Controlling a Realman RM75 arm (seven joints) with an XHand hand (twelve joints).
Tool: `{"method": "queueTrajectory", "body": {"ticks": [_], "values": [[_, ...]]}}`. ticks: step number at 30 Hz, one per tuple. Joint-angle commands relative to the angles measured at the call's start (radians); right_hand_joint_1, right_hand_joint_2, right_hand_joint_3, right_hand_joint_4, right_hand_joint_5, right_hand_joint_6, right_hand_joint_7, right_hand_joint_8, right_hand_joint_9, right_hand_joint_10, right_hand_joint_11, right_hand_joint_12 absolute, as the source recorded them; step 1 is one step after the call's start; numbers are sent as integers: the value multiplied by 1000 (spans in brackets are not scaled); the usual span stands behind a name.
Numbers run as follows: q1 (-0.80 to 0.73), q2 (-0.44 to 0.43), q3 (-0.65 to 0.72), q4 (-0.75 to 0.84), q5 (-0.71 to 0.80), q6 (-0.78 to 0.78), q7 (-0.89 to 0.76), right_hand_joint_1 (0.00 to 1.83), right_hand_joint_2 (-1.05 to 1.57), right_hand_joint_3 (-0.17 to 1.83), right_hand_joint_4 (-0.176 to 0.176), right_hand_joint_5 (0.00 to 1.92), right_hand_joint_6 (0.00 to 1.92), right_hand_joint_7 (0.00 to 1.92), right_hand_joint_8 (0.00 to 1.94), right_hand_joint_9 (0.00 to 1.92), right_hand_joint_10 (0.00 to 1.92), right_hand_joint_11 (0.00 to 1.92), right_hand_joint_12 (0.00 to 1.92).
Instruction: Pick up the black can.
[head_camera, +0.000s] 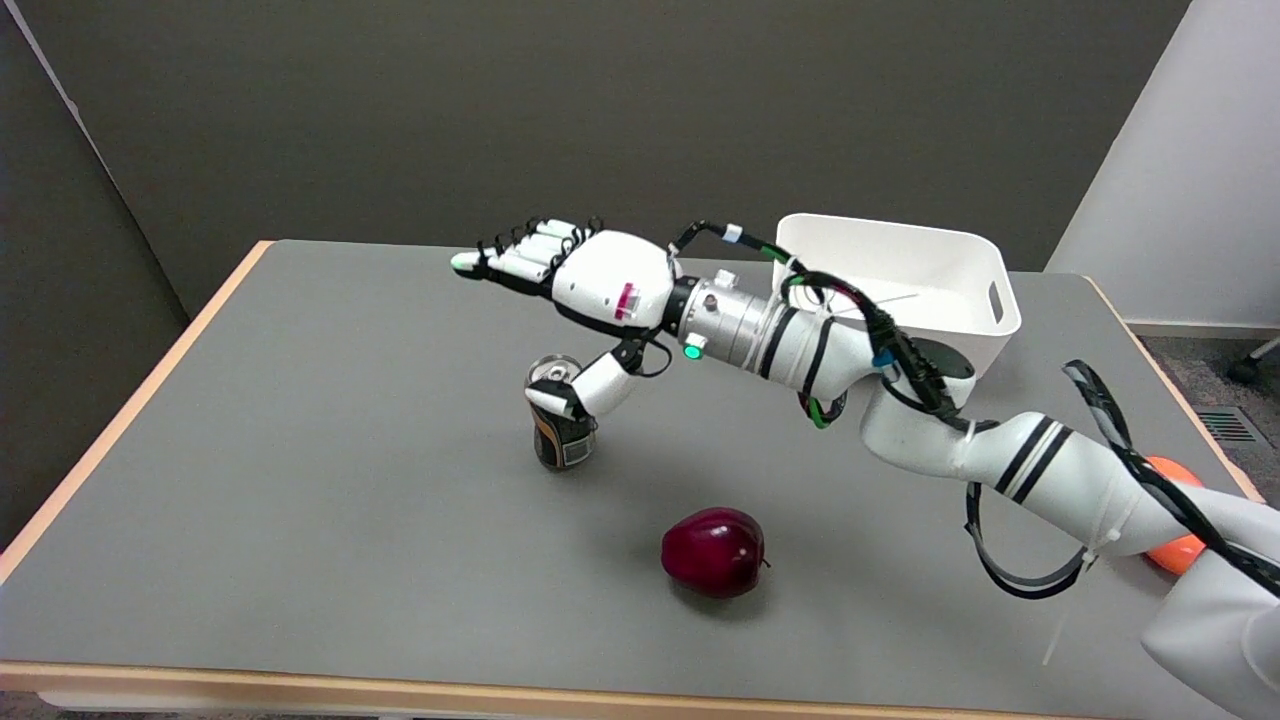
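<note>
A black can (560, 440) with a silver top stands upright near the middle of the grey table (300, 480). My right hand (585, 285) hovers above and just behind it, reaching in from the lower right. The fingers (520, 255) stretch out flat towards the left, well above the can. The thumb (585, 390) hangs down across the can's front, its tip at the left edge just below the rim; whether it touches I cannot tell. Nothing is held in the hand.
A dark red apple (713, 551) lies in front of the can, to its right. A white bin (900, 280) stands at the back right behind my forearm. An orange ball (1175, 550) shows at the right edge, partly hidden by the arm.
</note>
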Motion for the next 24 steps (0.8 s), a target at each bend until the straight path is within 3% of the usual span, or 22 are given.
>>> {"method": "queueTrajectory", "body": {"ticks": [1,24], "values": [[70,-45,-117,-98,-88,-62,34,629,595,947,27,42,242,182,286,167,663,67,1194],[33,-44,-122,-149,-93,-95,44,666,594,961,31,69,267,210,293,189,677,93,1208]]}}
